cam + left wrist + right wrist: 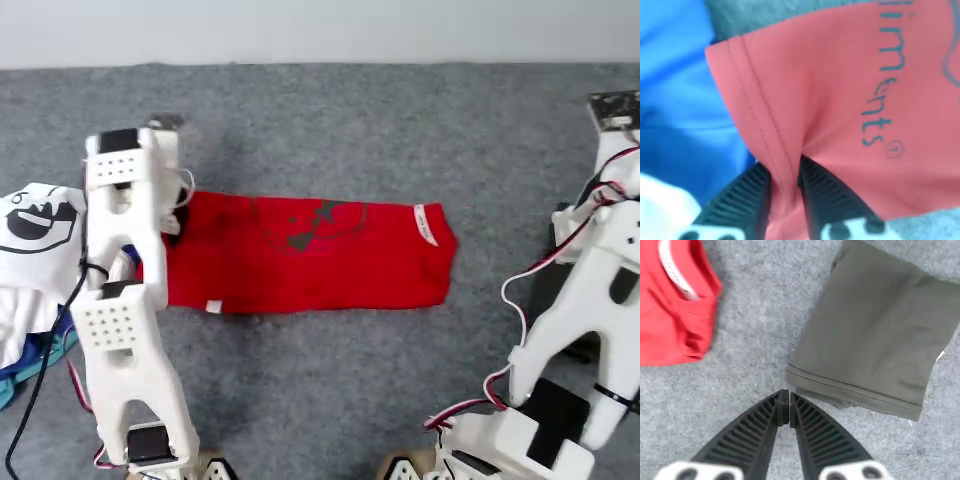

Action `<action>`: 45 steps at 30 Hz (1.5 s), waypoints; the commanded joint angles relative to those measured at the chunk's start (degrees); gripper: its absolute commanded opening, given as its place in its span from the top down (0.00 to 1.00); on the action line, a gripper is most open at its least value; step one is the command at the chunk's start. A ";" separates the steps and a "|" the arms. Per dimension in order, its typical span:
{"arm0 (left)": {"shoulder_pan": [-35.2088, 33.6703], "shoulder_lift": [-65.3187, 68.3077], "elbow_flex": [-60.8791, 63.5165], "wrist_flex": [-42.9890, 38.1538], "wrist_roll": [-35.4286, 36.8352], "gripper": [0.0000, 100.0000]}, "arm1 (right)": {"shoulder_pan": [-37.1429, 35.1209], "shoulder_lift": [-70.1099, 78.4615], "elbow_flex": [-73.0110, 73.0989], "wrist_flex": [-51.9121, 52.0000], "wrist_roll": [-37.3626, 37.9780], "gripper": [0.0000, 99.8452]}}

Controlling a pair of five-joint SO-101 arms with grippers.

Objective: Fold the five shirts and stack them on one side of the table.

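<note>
Red shirt [305, 255], a strip mid-frame in the high view, is pinched at its left hem by left gripper [785, 185]. Right gripper [789, 407] is closed, empty, near olive shirt [875, 340]. Cross-fold judged in hand; hem must be carried rightward.

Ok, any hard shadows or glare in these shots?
High view: even light, no glare, only faint shadows on the grey mat. Left wrist view: soft shading in the red shirt's pinched fold. Right wrist view: thin shadow under the dark shirt's hem.
</note>
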 commanded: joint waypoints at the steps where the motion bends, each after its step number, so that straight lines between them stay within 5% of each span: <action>1: 4.75 -8.88 0.84 1.58 -3.34 0.99 | 1.98 -1.98 -2.46 2.15 0.70 0.99; 21: 38.68 -16.18 3.21 -3.69 1.32 0.99 | 3.30 -1.80 -0.53 2.15 2.64 0.99; 45: 49.41 -14.68 -4.97 -13.10 7.82 0.99 | 13.41 -5.93 4.92 2.15 2.99 0.99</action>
